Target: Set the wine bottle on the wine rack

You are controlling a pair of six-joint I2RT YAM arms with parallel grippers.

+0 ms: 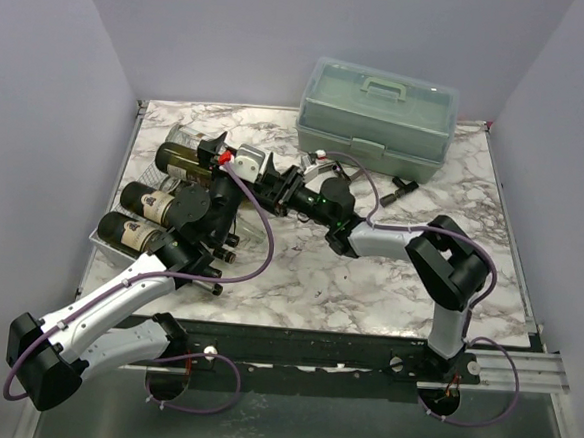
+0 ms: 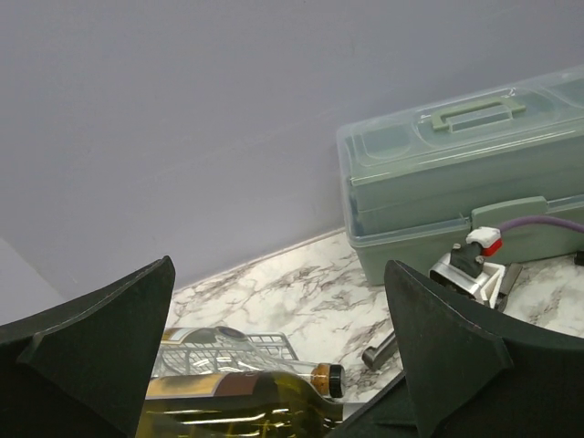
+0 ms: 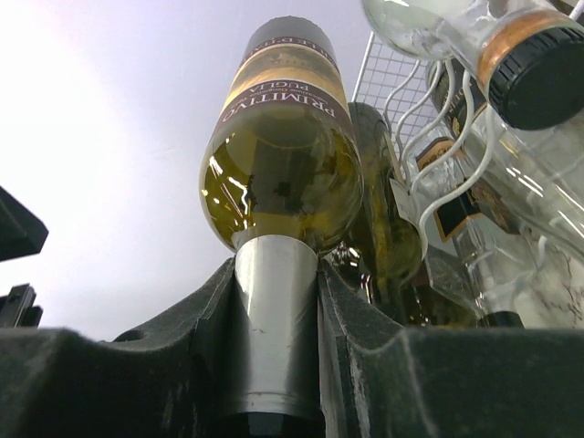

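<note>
- On the left side of the marble counter a white wire rack lies flat. We count two dark bottles side by side on its near rows.
- Wine bottle: greenish glass, dark label with gold lettering, silver foil on the neck. We place it at the far end of the rack, neck pointing toward the middle of the counter. Whether it rests on the wire we cannot tell.
- Right gripper: jaws closed tight on the foil neck, one on each side, both touching it.
- Left gripper: jaws spread wide, nothing gripped. A yellowish bottle body shows low between them, and we cannot tell whether either one touches it.
- Clear bottle: black cap, orange band, on the rack just beside the held one.
- Pale green toolbox: lid shut, at the far edge of the counter, well apart from the rack.
- Both arms reach over the rack's far end, close together.
</note>
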